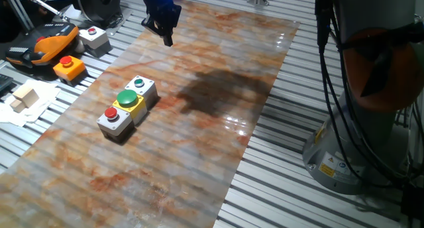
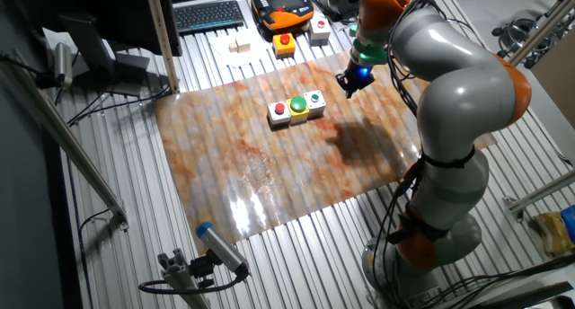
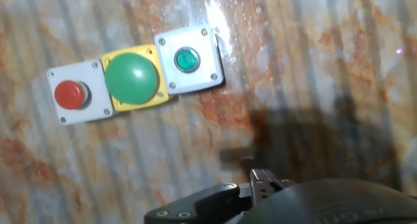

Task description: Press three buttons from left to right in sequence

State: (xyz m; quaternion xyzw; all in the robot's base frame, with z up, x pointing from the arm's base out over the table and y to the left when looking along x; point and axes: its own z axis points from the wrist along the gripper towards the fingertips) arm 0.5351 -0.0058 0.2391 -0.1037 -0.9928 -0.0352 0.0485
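Note:
The three buttons stand in a row on the marbled board. They are a grey box with a small red button, a yellow box with a big green dome and a grey box with a small dark-green button. The hand view shows them from left to right: red, green dome, dark-green. My gripper hangs above the board, well beyond the dark-green end of the row and apart from it. In the other fixed view my gripper is to the right of the row. No view shows a gap between the fingertips.
A lone orange box with a red button and a lone grey box with a red button stand off the board to the left. An orange and black pendant and wooden blocks lie nearby. The robot base is at the right.

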